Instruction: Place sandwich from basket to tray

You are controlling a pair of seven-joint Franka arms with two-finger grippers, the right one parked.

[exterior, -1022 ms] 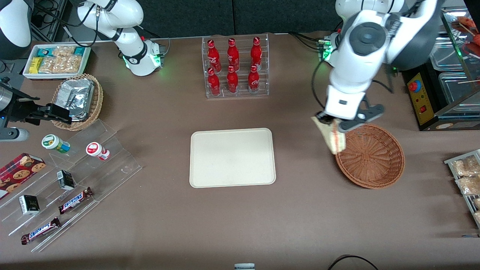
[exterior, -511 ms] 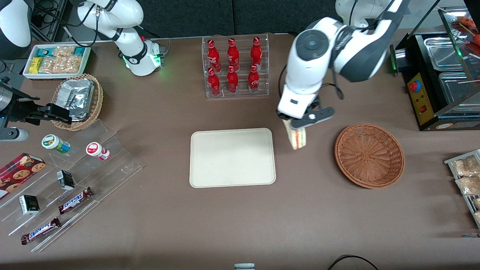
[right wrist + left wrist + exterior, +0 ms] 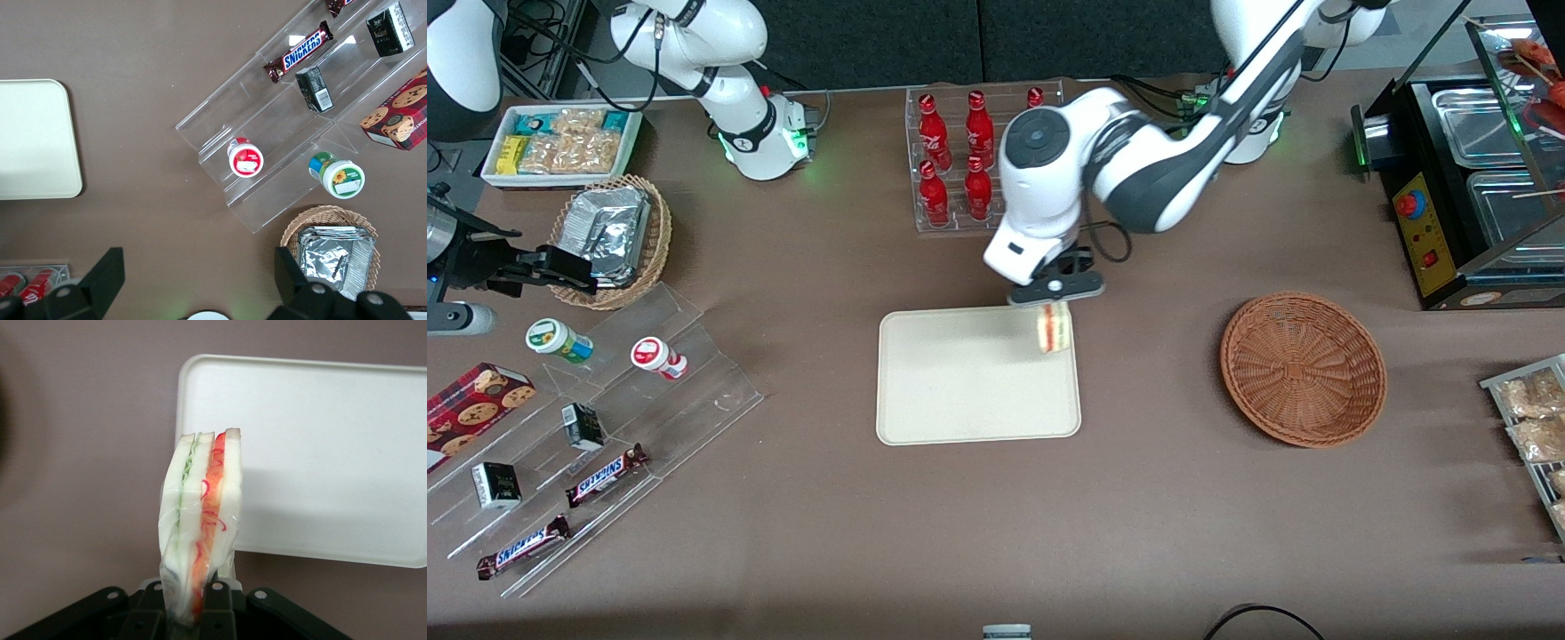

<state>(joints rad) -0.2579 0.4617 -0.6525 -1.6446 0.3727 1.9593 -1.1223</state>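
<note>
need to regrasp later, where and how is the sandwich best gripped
Grip the sandwich across its two flat bread faces near one end, as the gripper does now above the tray edge, shut on it. The faces are broad and parallel; the layered filling edge is soft. Come from above with fingers straddling the faces.

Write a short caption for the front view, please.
The gripper holds the sandwich above the tray edge; the basket is empty.

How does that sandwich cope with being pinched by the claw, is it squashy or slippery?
The sandwich looks soft: the gripper, shut on its narrow end above the tray, seems to squeeze the bread in. Its clear wrap is probably a bit slick. Hanging upright without drooping, it is likely light.
</note>
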